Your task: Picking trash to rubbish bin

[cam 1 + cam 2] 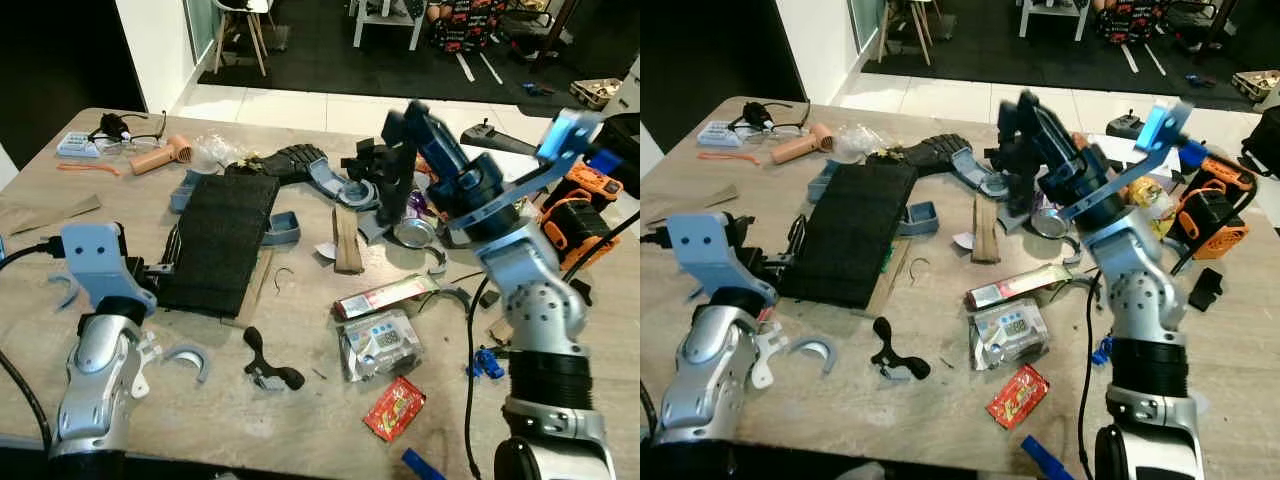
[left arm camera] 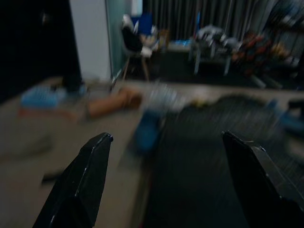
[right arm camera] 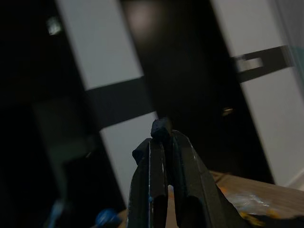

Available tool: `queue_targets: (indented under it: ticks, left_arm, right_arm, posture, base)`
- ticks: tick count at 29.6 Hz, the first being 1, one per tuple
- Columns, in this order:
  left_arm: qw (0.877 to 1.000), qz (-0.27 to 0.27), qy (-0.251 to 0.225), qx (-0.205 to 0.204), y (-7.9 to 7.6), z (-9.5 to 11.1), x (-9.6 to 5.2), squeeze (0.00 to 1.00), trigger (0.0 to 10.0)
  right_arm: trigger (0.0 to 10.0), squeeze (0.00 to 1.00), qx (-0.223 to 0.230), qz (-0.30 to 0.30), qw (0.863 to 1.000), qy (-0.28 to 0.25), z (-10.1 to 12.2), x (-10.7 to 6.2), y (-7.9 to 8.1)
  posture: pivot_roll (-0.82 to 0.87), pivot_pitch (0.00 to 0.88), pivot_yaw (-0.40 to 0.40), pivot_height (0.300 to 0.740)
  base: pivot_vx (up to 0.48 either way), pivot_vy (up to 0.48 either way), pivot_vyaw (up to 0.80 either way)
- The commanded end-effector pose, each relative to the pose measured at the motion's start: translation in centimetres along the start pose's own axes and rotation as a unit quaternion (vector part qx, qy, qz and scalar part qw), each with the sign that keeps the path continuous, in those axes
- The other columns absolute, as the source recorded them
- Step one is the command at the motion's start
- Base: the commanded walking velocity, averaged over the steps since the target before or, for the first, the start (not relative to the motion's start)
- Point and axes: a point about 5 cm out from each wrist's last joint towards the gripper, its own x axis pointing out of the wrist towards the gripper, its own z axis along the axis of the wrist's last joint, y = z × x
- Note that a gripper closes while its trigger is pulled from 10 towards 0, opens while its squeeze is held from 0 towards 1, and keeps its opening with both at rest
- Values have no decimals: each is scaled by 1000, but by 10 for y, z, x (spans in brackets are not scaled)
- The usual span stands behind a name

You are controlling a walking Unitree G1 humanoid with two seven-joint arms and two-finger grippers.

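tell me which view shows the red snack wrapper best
The left eye view: the red snack wrapper lies whole and sharp on the table's near edge, below the silver packet. The right eye view shows it too, equally unobstructed. Both wrist views point elsewhere, at the black mat and a dark wall.

Evenly lit head views, soft shadows on the pale table (image 1: pixel 300 420), motion blur on the raised right gripper (image 1: pixel 400 140), left wrist view dim and smeared, right wrist view very dark with pale wall bands
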Motion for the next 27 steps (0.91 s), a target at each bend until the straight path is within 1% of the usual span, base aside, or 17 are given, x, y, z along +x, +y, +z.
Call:
queue_targets:
  ticks: [1, 3, 4, 6, 8, 13, 15, 27]
  left_arm:
    - [1000, -17, -14, 5, -8, 11, 4, 0, 10000]
    - [1000, -26, -13, 7, -12, 11, 4, 0, 10000]
    - [1000, -26, -13, 7, -12, 11, 4, 0, 10000]
    - [999, -34, -1, 4, -16, 7, 1, 0, 10000]
    - [999, -39, 9, 3, -19, 3, -1, 0, 10000]
    - [999, -40, 15, 0, -21, 0, -3, 0, 10000]
    - [999, -42, 21, -6, -24, 0, -3, 0, 10000]
    - [999, -43, 31, -4, -22, -2, -3, 0, 10000]
  right_arm:
    - [10000, 0, -8, 36, 999, 25, -3, 5, 13]
    - [10000, 0, -8, 38, 998, 44, -11, 3, 16]
    - [10000, 0, -8, 38, 998, 44, -11, 3, 16]
    - [10000, 0, 3, 32, 997, 70, -24, -5, 19]
    - [10000, 0, 11, 30, 996, 85, -29, -10, 22]
    - [10000, 0, 17, 31, 996, 87, -30, -9, 25]
    - [10000, 0, 19, 38, 995, 89, -30, -6, 28]
    - [10000, 0, 22, 36, 994, 104, -38, -8, 28]
  posture:
    - [-148, 0, -10, 740]
    - [-149, 0, -9, 740]
    - [-149, 0, -9, 740]
    - [-151, 0, -6, 740]
    - [-156, 0, -3, 740]
    - [-165, 0, -1, 740]
    - [-177, 0, -1, 740]
    - [-170, 0, 4, 740]
  base:
    - [0, 0, 0]
    - [0, 0, 0]
    - [0, 0, 0]
    - [-300, 0, 0]
    - [-321, 0, 0]
    - [-330, 0, 0]
    - [-343, 0, 0]
    - [-378, 0, 0]
